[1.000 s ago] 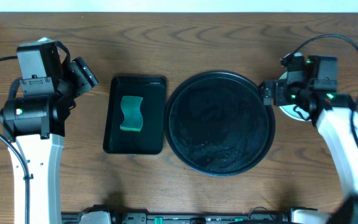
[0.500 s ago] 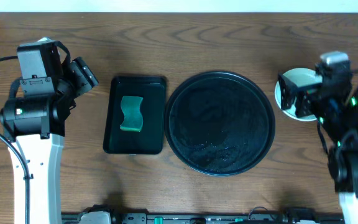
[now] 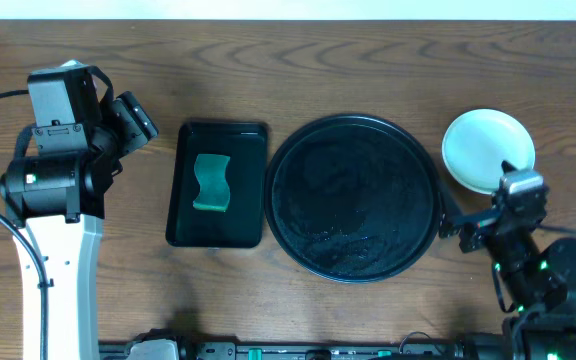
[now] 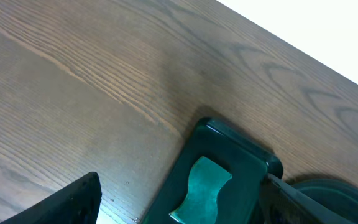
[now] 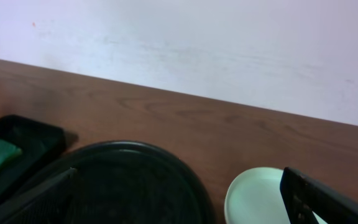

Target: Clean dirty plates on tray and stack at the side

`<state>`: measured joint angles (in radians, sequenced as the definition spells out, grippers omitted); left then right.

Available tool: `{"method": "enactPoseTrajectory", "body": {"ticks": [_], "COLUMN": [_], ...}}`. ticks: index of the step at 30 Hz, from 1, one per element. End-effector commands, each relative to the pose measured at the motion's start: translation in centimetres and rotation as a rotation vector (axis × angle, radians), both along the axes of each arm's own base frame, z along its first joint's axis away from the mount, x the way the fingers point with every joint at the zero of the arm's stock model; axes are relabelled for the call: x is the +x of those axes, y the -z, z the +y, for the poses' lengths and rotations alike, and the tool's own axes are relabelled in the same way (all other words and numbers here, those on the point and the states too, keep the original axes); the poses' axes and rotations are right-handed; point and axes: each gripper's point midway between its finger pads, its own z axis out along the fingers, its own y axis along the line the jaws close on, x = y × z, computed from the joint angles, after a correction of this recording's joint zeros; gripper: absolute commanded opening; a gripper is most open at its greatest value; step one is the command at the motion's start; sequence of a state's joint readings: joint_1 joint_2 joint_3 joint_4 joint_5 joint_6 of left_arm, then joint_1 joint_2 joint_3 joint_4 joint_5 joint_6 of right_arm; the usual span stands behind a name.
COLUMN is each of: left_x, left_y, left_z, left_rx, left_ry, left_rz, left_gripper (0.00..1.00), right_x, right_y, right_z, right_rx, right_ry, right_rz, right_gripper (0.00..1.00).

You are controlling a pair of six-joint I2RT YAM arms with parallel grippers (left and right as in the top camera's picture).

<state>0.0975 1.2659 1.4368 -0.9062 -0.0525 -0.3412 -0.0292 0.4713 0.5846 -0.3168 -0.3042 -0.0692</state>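
1. White and smooth, the white round plate (image 3: 488,150) lies on the brown wooden table (image 3: 298,60), just off the upper right rim of the large round glossy black tray (image 3: 353,197). From above only one disc shows, so I cannot tell whether more plates lie under it.
2. The tray itself is bare, with no plate on it, so the cleaning and stacking look finished or nearly so.
3. The right claw (image 3: 458,228) hangs near the tray's lower right rim with its fingers spread wide and nothing between them.
4. From that claw the plate lies ahead and a little to the right, near but not touching. Being round, it has no long axis to line up with.
5. The left claw (image 3: 140,122) is also spread and empty. It is well apart from the plate, on the far side of the small rectangular black tray (image 3: 218,135) holding the green sponge (image 3: 211,183).
6. The right arm is much the nearer arm for any further reach to the plate.
7. There is open table beyond and to the right of the plate. The tray rim on its left is the one edge to keep clear of.
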Motion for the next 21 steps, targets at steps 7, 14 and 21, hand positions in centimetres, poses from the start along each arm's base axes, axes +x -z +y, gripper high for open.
{"method": "enactPoseTrajectory", "body": {"ticks": [7, 14, 21], "left_x": [0.2, 0.2, 0.2], "left_y": [-0.6, -0.6, -0.6], "left_z": [0.4, 0.4, 0.4], "left_rx": [0.005, 0.005, 0.005], "left_ry": [-0.019, -0.019, -0.019], "left_rz": [-0.015, -0.015, -0.015], "left_gripper": [0.81, 0.81, 0.81], "right_x": [-2.0, -2.2, -2.0], "right_y": [1.7, 2.4, 2.3], "right_z": [0.5, -0.4, -3.2], "right_rx": [0.009, 0.005, 0.119], "right_ry": [-0.020, 0.031, 0.197], "right_rz": [-0.153, -0.305, -0.420], "right_gripper": [0.99, 0.99, 0.99]}}
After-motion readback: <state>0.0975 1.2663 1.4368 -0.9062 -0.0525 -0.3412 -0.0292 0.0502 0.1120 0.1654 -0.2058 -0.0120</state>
